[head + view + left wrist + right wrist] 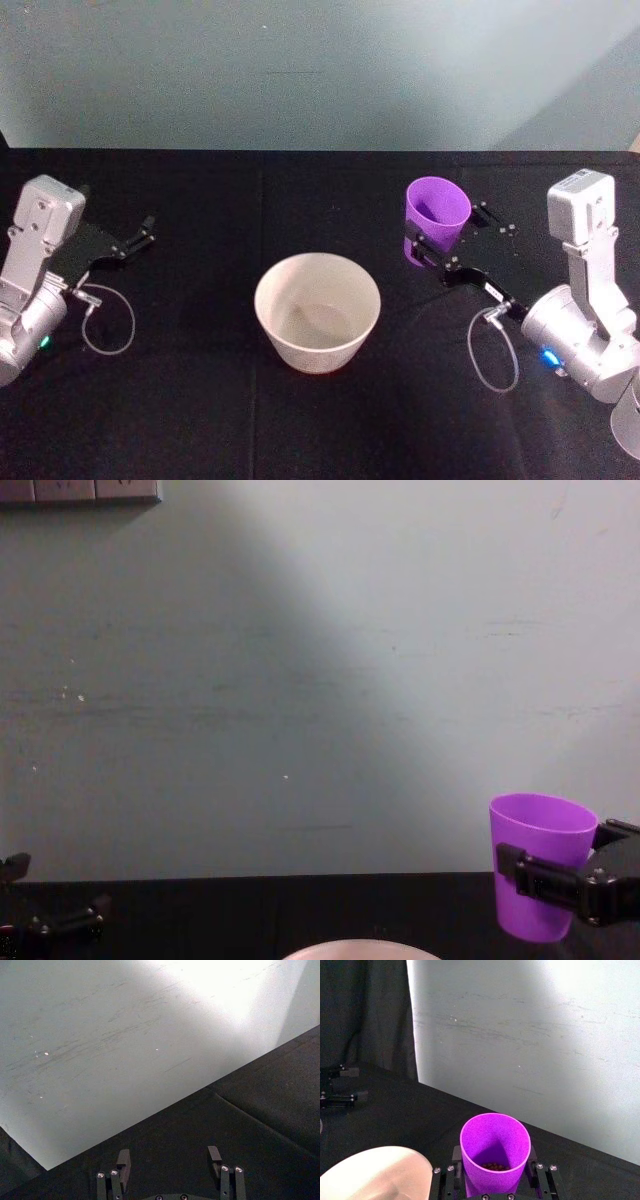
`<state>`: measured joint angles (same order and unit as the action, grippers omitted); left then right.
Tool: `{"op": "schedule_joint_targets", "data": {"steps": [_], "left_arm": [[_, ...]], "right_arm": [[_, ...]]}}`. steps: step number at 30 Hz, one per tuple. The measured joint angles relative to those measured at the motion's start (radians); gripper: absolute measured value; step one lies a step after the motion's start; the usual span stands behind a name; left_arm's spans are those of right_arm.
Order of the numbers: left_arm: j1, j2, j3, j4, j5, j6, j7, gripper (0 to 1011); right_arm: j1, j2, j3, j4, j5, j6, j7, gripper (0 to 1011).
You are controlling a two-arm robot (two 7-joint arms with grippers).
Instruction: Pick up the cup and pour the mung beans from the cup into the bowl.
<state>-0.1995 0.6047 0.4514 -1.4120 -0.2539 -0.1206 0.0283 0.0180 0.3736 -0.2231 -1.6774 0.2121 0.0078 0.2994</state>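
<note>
Purple cup (437, 213) first: it stands upright, to the robot's right of the bowl and a little farther back, clear of the rim, mouth open to the ceiling. Down in the right wrist view, there they are, the mung beans (495, 1165), a small dark cluster sitting on the cup's floor, nothing spilled. The right end effector (445, 224) is clamped on the cup, one black finger pressed to each side of its wall about halfway up. That's a side grasp, squared up nicely. Whether the base is off the tabletop (200, 420) is hard to call from here; the chest view hints at it, no more.

The bowl (320, 352) waits at centre, wide and pale, and its inside looks bare of beans. So by my read the grasp is made and the pour is not yet begun: we're at the pick-up-and-carry step.

What's next? I'd say lift, carry the cup towards the robot's left until its lip hangs over the bowl's opening, then roll the wrist so the beans slide out. With grains this small, tip slowly and keep the lip well inside the rim.

Over on the left, the left end effector (137, 238) hangs parked above the tabletop, fingers apart, holding nothing
</note>
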Motion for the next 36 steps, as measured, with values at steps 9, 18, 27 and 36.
{"op": "schedule_joint_targets", "data": {"steps": [9,18,27,36], "left_arm": [[0.0,0.0,0.0,0.0,0.0,0.0,0.0,1000],[0.0,0.0,0.0,0.0,0.0,0.0,0.0,1000],[0.0,0.0,0.0,0.0,0.0,0.0,0.0,1000],[0.0,0.0,0.0,0.0,0.0,0.0,0.0,1000]], "right_arm": [[0.0,0.0,0.0,0.0,0.001,-0.001,0.0,729],[0.0,0.0,0.0,0.0,0.002,-0.001,-0.001,729],[0.0,0.0,0.0,0.0,0.003,-0.001,-0.002,729],[0.0,0.0,0.0,0.0,0.003,-0.001,-0.002,729]]}}
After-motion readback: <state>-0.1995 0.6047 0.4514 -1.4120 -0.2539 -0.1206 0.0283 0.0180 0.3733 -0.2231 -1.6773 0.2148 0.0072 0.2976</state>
